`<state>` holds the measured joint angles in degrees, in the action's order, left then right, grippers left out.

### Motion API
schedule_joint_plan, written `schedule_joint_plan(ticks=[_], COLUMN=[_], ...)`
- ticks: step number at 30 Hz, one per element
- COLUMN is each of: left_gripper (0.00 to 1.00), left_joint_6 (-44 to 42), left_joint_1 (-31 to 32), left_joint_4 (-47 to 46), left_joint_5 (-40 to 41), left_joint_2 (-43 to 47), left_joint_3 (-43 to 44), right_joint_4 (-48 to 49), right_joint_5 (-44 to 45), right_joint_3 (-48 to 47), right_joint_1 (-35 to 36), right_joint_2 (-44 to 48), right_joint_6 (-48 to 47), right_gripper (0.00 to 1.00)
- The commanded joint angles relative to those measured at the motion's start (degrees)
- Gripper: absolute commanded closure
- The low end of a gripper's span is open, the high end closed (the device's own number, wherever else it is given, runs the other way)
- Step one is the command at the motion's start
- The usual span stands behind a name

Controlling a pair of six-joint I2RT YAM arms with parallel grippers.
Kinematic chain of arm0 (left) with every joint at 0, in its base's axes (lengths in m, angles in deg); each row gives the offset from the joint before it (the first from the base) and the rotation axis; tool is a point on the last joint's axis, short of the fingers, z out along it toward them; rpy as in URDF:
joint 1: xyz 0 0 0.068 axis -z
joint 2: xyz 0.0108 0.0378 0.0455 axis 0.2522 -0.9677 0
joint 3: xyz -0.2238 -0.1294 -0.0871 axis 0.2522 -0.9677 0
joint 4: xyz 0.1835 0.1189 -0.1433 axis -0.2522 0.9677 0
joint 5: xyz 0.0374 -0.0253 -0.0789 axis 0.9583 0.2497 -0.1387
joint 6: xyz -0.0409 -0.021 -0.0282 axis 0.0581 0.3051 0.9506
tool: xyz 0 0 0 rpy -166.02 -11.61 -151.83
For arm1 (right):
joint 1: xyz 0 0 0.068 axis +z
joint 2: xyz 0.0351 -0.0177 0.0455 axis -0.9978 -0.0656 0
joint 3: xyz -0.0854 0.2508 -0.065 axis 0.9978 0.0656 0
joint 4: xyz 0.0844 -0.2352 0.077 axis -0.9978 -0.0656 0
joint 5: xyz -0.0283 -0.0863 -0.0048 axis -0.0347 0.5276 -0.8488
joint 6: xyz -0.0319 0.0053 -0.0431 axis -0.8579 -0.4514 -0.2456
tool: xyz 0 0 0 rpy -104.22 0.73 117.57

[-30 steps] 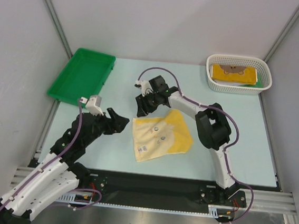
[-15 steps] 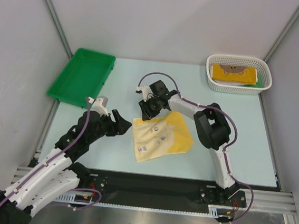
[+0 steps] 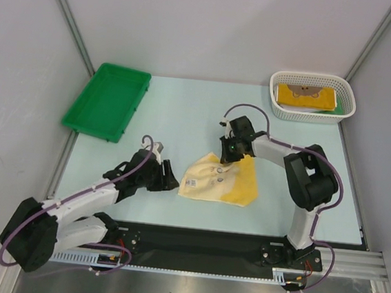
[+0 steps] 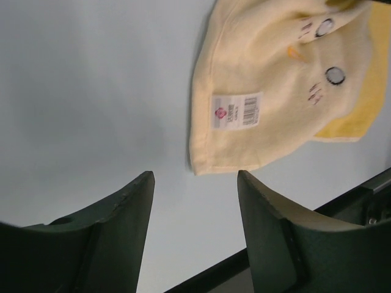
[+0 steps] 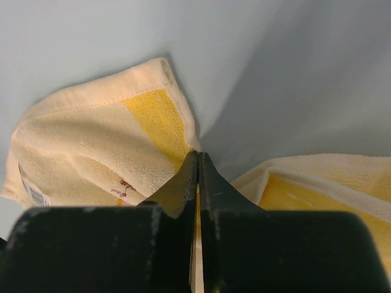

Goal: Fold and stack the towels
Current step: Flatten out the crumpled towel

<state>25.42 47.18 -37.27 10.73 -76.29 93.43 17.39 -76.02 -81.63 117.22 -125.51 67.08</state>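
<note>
A yellow towel (image 3: 223,180) with small printed marks and a white label (image 4: 237,110) lies rumpled at the table's middle. My right gripper (image 3: 227,153) is shut on its far edge, and in the right wrist view cloth (image 5: 91,140) is pinched between the closed tips (image 5: 198,155), with the towel draping to both sides. My left gripper (image 3: 171,180) rests low by the towel's near left corner, open, and in the left wrist view nothing lies between its fingers (image 4: 194,177); the towel's corner (image 4: 269,91) lies just beyond them. Another folded yellow towel (image 3: 304,96) sits in the basket.
A white mesh basket (image 3: 275,106) stands at the back right, with a bit of green cloth (image 3: 334,111) beside its yellow towel. A green plastic tray (image 3: 106,100) lies at the back left. The table's black front rail (image 4: 366,189) runs close to the left gripper.
The right gripper closed on the towel's far edge and drew it right, bunching the cloth. The left arm swung forward and right, down to the towel's near left corner.
</note>
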Motion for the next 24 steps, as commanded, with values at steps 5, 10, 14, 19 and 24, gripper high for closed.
schedule_joint_plan(ticks=[5, 10, 14, 19, 24], left_gripper=[0.41, 0.44, 0.45, 0.50, 0.57], left_joint_6=[2.9, 4.7, 6.9, 8.7, 9.7], left_joint_1=[4.2, 4.9, 6.8, 8.6, 9.0], left_joint_4=[-9.7, -12.0, -14.0, -14.8, -15.1], left_joint_5=[-1.8, -1.6, -2.0, -1.7, -1.4], left_joint_2=[-9.4, -13.1, -15.6, -18.2, -19.9], left_joint_3=[-0.2, -1.9, -2.1, -2.3, -3.1], right_joint_4=[0.2, 0.3, 1.6, 2.6, 0.3], right_joint_5=[5.6, 5.8, 0.8, -5.2, -10.7], right_joint_3=[9.1, 9.1, 7.1, 2.0, -5.6], right_joint_1=[-0.5, -0.7, -2.7, -5.7, -6.1], right_joint_2=[4.6, 5.0, 7.0, 5.9, -0.4], right_joint_6=[9.6, 10.2, 7.8, 1.7, -6.4], right_gripper=[1.00, 0.88, 0.63, 0.55, 0.55])
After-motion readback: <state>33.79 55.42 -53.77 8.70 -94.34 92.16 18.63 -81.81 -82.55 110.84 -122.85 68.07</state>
